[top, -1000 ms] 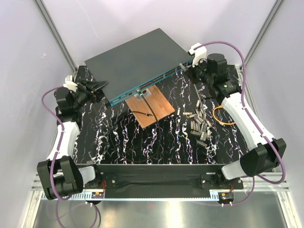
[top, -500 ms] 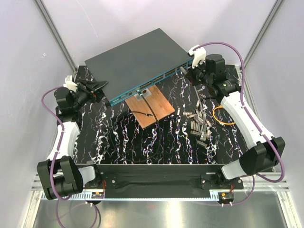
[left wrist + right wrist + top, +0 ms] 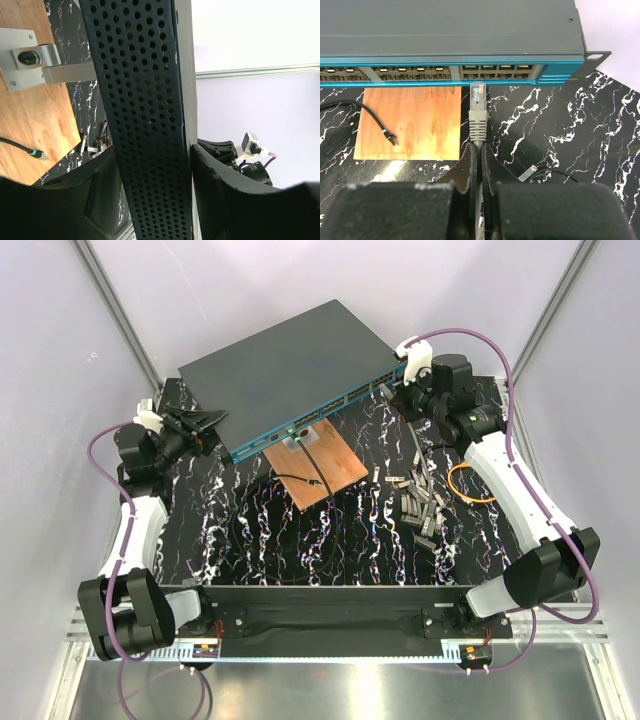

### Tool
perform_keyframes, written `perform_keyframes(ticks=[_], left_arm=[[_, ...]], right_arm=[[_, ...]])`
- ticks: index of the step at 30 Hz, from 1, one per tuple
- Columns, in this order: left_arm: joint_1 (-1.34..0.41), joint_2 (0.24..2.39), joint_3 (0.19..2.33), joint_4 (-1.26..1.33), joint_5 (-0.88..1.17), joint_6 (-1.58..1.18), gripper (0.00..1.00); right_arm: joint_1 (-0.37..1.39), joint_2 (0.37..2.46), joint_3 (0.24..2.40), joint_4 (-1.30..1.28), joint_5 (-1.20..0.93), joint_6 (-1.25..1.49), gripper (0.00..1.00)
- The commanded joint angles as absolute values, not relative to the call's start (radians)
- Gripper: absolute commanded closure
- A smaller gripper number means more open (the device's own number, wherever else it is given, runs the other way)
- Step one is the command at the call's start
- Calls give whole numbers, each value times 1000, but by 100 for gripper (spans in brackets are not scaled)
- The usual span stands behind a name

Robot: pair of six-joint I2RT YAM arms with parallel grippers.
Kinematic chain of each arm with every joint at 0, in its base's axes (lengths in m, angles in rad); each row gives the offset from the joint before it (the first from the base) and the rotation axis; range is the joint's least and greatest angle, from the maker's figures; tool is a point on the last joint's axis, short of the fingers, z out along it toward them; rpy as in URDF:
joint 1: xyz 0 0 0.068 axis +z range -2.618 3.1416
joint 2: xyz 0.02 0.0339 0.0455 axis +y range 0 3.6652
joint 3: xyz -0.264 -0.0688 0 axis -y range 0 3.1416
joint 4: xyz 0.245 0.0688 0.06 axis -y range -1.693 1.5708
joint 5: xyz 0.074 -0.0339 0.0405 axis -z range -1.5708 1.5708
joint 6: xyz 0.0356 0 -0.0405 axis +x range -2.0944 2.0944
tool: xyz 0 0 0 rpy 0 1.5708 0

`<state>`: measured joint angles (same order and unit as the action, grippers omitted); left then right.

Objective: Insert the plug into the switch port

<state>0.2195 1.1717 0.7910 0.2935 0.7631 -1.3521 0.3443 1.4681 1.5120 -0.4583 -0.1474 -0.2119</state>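
The switch (image 3: pixel 290 360) lies at an angle at the back, dark grey top, teal front edge with ports (image 3: pixel 495 70). My left gripper (image 3: pixel 213 421) is shut on the switch's left end. In the left wrist view its fingers (image 3: pixel 112 165) press on both sides of the perforated side panel (image 3: pixel 150 110). My right gripper (image 3: pixel 400 392) is at the switch's front right end. In the right wrist view it (image 3: pixel 478 147) is shut on the cable just behind the grey plug (image 3: pixel 478 117). The plug's clear tip points at the port row and sits just short of it.
A small wooden board (image 3: pixel 322 468) with a metal bracket and a thin black cable lies in front of the switch, left of the plug in the right wrist view (image 3: pixel 415 120). Several loose metal connectors (image 3: pixel 420 498) and an orange cable coil (image 3: pixel 470 483) lie to the right.
My right gripper has shifted slightly at the switch's front right end with the plug in it. The left arm and the switch have not moved.
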Motion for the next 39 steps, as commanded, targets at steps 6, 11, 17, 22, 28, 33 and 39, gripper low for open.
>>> perform_keyframes(ticks=[6, 11, 17, 22, 28, 33, 39], left_arm=[[173, 1175, 813, 423, 753, -1325, 100], [172, 1173, 811, 420, 752, -1322, 100], [170, 1175, 811, 420, 752, -1319, 100], [170, 1180, 815, 417, 752, -1321, 100], [170, 1180, 821, 417, 753, -1321, 100], [169, 1180, 819, 417, 753, -1321, 100], [169, 1178, 821, 417, 753, -1319, 100]], right_arm=[[364, 1494, 1591, -439, -137, -209, 100], [367, 1514, 1618, -446, -135, -213, 100], [374, 1519, 1615, -449, -141, -213, 100], [382, 1520, 1603, -451, -138, -206, 100], [382, 1505, 1565, -431, -127, -190, 100], [382, 1497, 1540, -414, -114, -181, 100], [382, 1497, 1537, -405, -97, -186, 100]])
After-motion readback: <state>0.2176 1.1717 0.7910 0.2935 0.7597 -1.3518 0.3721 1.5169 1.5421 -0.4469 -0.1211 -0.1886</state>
